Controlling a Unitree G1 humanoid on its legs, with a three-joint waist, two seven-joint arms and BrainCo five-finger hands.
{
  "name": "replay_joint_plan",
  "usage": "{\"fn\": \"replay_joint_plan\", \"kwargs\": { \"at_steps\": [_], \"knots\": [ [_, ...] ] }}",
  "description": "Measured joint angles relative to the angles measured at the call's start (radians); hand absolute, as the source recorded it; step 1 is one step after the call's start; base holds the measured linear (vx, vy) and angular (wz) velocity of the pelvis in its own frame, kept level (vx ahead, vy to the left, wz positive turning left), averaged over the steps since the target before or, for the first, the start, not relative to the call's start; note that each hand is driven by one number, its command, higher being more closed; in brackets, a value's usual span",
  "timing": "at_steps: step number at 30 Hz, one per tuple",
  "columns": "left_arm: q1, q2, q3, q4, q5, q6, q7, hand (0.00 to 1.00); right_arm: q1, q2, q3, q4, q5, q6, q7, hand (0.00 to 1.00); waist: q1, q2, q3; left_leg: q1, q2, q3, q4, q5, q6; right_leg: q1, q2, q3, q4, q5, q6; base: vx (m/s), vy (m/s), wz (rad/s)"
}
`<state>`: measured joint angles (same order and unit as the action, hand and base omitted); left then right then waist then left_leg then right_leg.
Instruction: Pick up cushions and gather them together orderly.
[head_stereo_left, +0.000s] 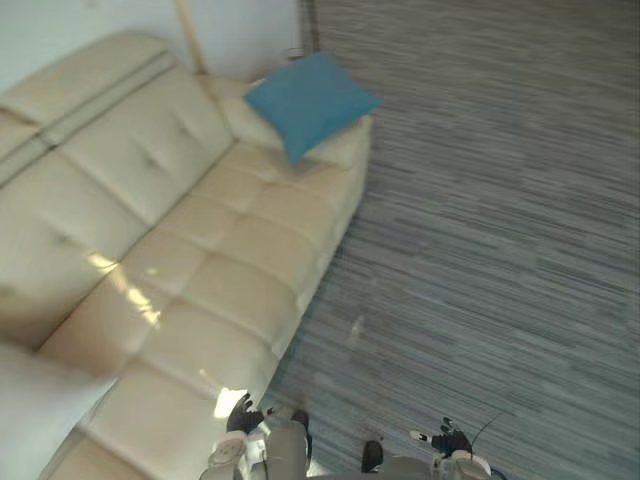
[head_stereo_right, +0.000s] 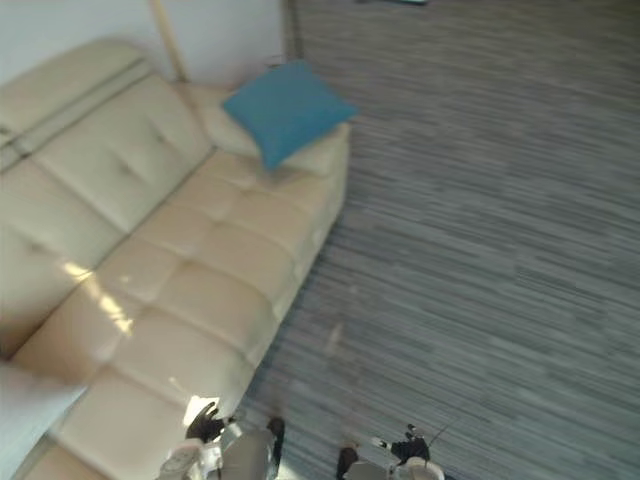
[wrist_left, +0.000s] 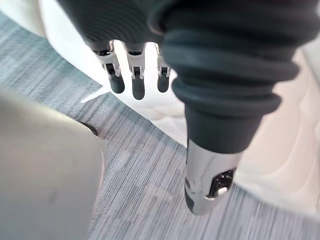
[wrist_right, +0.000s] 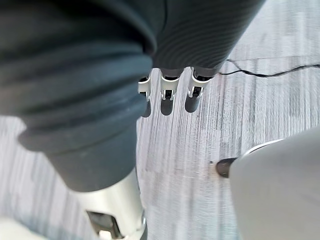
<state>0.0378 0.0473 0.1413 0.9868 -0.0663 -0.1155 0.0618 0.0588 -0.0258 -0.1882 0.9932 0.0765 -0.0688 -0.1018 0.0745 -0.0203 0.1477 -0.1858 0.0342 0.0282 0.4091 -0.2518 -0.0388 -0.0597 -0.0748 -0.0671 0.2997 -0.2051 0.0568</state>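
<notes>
Left eye view: a blue cushion (head_stereo_left: 310, 100) lies on the cream armrest (head_stereo_left: 348, 150) at the beige sofa's (head_stereo_left: 200, 250) far end, and a white cushion (head_stereo_left: 35, 415) lies at its near end. The left hand (head_stereo_left: 240, 415) hangs by the sofa's near front edge and the right hand (head_stereo_left: 447, 437) over the carpet (head_stereo_left: 500, 250), both well apart from the blue cushion.

Left wrist view: straight fingers (wrist_left: 138, 87), holding nothing, beside the sofa.

Right wrist view: fingers (wrist_right: 167, 102) straight and empty, above carpet.
</notes>
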Motion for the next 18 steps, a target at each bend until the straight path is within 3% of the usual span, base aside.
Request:
{"fn": "replay_joint_plan", "kwargs": {
  "at_steps": [3, 4, 6, 8, 10, 11, 12, 13, 14, 15, 16, 17, 18],
  "knots": [
    [-0.008, 0.012, -0.012, 0.027, 0.008, 0.007, 0.003, 0.0, -0.014, 0.007, 0.004, 0.004, 0.0, -0.003, 0.005, 0.0, 0.003, -0.011, 0.004, 0.123, -0.008, 0.073, -0.04, -0.018, 0.024, -0.083, -0.061, -0.068, 0.265, -0.042, 0.049, 0.32, 0.098, -0.7],
    [-0.009, 0.016, -0.036, 0.032, 0.008, 0.014, 0.004, 0.0, -0.021, 0.005, 0.008, 0.006, 0.0, -0.003, 0.007, 0.0, -0.018, -0.009, 0.004, 0.181, -0.005, 0.072, -0.091, -0.019, 0.025, -0.097, -0.093, -0.167, 0.315, -0.067, 0.033, 0.36, 0.018, -0.2],
    [-0.012, 0.017, -0.055, 0.037, 0.007, 0.013, 0.005, 0.0, -0.031, 0.005, 0.023, 0.007, 0.0, -0.004, 0.01, 0.0, -0.025, -0.003, 0.003, 0.213, 0.016, 0.078, -0.13, -0.018, 0.024, -0.121, -0.092, -0.234, 0.28, -0.075, 0.017, 0.3, -0.057, -0.09],
    [-0.023, 0.015, -0.064, 0.045, 0.007, 0.015, 0.006, 0.0, -0.065, 0.006, 0.047, 0.015, 0.0, -0.004, 0.015, 0.0, -0.026, 0.012, 0.014, 0.246, 0.058, 0.099, -0.175, -0.022, 0.012, -0.177, -0.057, -0.26, 0.184, -0.056, -0.008, 0.32, -0.138, -0.31],
    [-0.026, 0.012, -0.072, 0.046, 0.007, 0.016, 0.014, 0.0, -0.093, 0.002, 0.048, 0.016, 0.001, -0.004, 0.014, 0.0, -0.027, 0.031, 0.032, 0.285, 0.093, 0.124, -0.213, -0.024, -0.003, -0.235, -0.03, -0.259, 0.091, 0.019, -0.019, 0.29, -0.164, -0.36],
    [-0.025, 0.015, -0.086, 0.046, 0.007, 0.016, 0.017, 0.0, -0.102, -0.002, 0.049, 0.016, 0.001, -0.004, 0.014, 0.0, -0.033, 0.031, 0.038, 0.31, 0.102, 0.128, -0.231, -0.025, -0.011, -0.26, -0.026, -0.253, 0.017, 0.093, -0.027, 0.37, -0.242, -0.14],
    [-0.023, 0.023, -0.091, 0.044, 0.008, 0.016, 0.018, 0.0, -0.098, -0.002, 0.052, 0.018, 0.001, -0.004, 0.014, 0.0, -0.038, 0.001, 0.04, 0.34, 0.086, 0.122, -0.236, -0.029, -0.02, -0.258, -0.038, -0.226, -0.057, 0.175, -0.03, 0.4, -0.278, -0.03],
    [-0.023, 0.027, -0.091, 0.049, 0.01, 0.016, 0.018, 0.0, -0.096, -0.011, 0.052, 0.02, 0.0, -0.005, 0.014, 0.0, -0.04, -0.003, 0.047, 0.37, 0.081, 0.111, -0.237, -0.044, -0.045, -0.259, -0.045, -0.213, -0.029, 0.253, -0.084, 0.41, -0.315, -0.07],
    [-0.03, 0.015, -0.09, 0.057, 0.025, 0.015, 0.02, 0.0, -0.107, -0.03, 0.052, 0.026, -0.001, -0.004, 0.013, 0.0, -0.041, 0.031, 0.049, 0.383, 0.119, 0.091, -0.223, -0.043, -0.055, -0.266, -0.023, -0.22, 0.049, 0.186, -0.083, 0.38, -0.334, -0.07],
    [-0.033, 0.005, -0.093, 0.058, 0.038, 0.014, 0.019, 0.0, -0.107, -0.043, 0.049, 0.033, -0.008, -0.005, 0.012, 0.0, -0.046, 0.046, 0.043, 0.367, 0.134, 0.057, -0.162, -0.04, -0.06, -0.273, -0.009, -0.221, 0.089, 0.121, -0.088, 0.36, -0.331, -0.06],
    [-0.033, -0.004, -0.091, 0.06, 0.047, 0.013, 0.019, 0.0, -0.106, -0.046, 0.041, 0.047, -0.022, -0.004, 0.012, 0.0, -0.052, 0.056, 0.039, 0.33, 0.153, 0.034, -0.068, -0.04, -0.06, -0.26, 0.006, -0.232, 0.095, 0.095, -0.097, 0.36, -0.349, 0.09],
    [-0.033, -0.016, -0.08, 0.06, 0.049, 0.015, 0.017, 0.0, -0.1, -0.046, 0.033, 0.046, -0.035, -0.002, 0.01, 0.0, -0.056, 0.067, 0.045, 0.251, 0.181, -0.012, 0.116, -0.014, -0.083, -0.226, 0.032, -0.243, 0.085, 0.068, -0.108, 0.38, -0.345, 0.12],
    [-0.034, -0.02, -0.061, 0.044, 0.061, 0.015, 0.014, 0.0, -0.096, -0.048, 0.035, 0.043, -0.035, -0.001, 0.005, 0.0, -0.062, 0.077, 0.051, 0.152, 0.207, -0.066, 0.351, 0.06, -0.081, -0.164, 0.065, -0.257, 0.059, 0.046, -0.121, 0.48, -0.373, 0.07]
  ]
}}
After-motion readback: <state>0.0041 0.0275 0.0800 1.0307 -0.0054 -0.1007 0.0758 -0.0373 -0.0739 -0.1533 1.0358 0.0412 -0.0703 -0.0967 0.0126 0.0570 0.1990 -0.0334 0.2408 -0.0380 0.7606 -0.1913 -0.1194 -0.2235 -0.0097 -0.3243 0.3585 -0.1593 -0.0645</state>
